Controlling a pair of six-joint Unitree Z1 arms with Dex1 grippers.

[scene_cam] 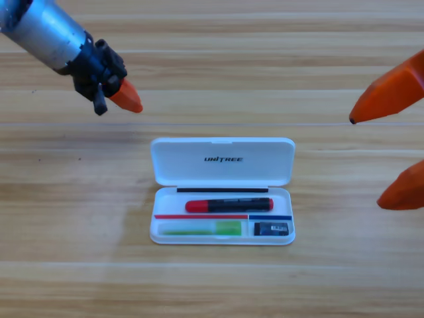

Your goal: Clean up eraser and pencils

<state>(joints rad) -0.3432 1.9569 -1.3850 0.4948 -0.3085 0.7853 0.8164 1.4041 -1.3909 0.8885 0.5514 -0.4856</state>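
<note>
The white case (222,161) lies open in the middle of the table, its lid folded back away from me. In its upper slot rests the red-capped marker with a black barrel (228,205). Below it the light green pencil (202,229) fills the lower left slot. The small dark eraser (271,229) sits in the lower right compartment. My left gripper (131,103) hovers up and to the left of the case, jaws together and holding nothing. At the right edge my right gripper (365,163) looms large and partly cut off, its two orange jaws spread wide and empty.
Bare wooden table (79,265) surrounds the case on every side. The left arm's grey link (43,30) comes in from the top left corner.
</note>
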